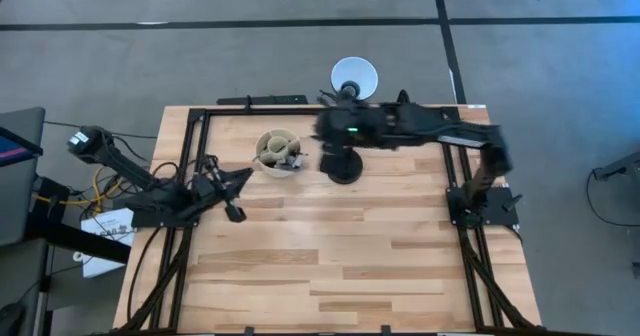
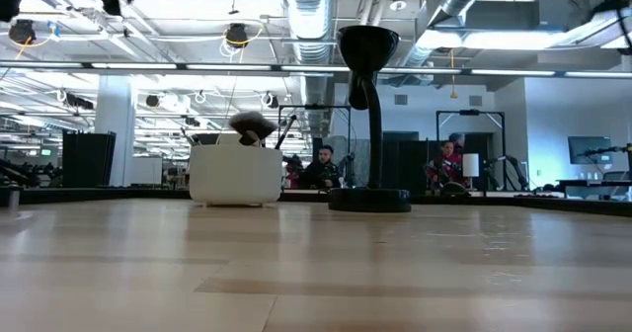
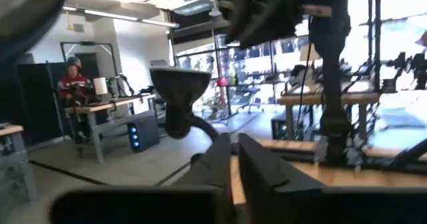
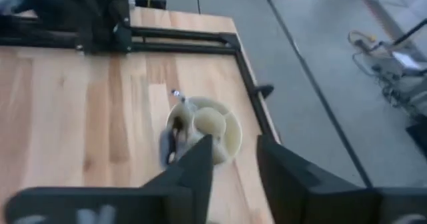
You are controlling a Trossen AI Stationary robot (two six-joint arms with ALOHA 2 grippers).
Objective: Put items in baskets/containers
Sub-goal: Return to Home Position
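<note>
The cream cup (image 1: 272, 170) stands on the counter (image 1: 330, 266) with the brushes (image 4: 175, 136) gathered in its compartments. Their dark bristle tips show above its rim, and the base of the black lamp (image 1: 343, 166) sits just beside the cup. The right pincer (image 4: 235, 144) hovers above the counter near the cup, on its lamp side, with fingers apart and nothing between them. The left pincer (image 3: 234, 148) is raised on the cup's opposite side, well apart from it, its fingers drawn together with only a sliver of gap.
</note>
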